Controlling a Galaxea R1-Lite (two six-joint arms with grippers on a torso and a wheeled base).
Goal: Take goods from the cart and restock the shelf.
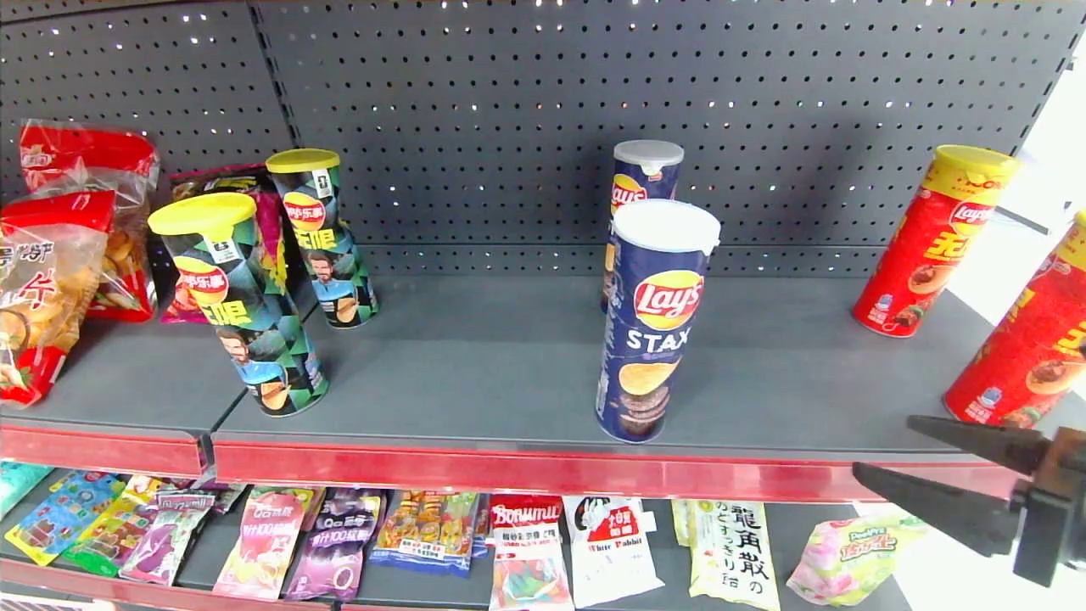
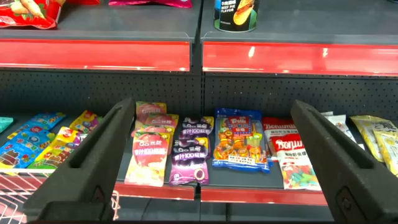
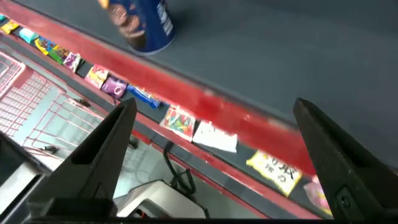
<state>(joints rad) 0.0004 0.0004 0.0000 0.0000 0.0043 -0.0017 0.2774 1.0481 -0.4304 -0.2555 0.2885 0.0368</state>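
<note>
Both the left claw (image 2: 212,104) and the right claw (image 1: 882,445) hung wide apart and empty, and the blue chip can (image 1: 653,322) stood upright near the shelf (image 1: 475,373) front edge, probably light, slick and dentable, so best squeezed gently mid-body.

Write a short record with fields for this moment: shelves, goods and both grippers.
upper shelf, far left: snack bags
upper shelf, left: two teal cans, yellow lids
upper shelf, middle: two blue cans, white lids
upper shelf, right: two red cans, yellow lids
lower shelf: candy packets lying in a row
left gripper: open, empty
right gripper: open, empty, near the front red can
</note>
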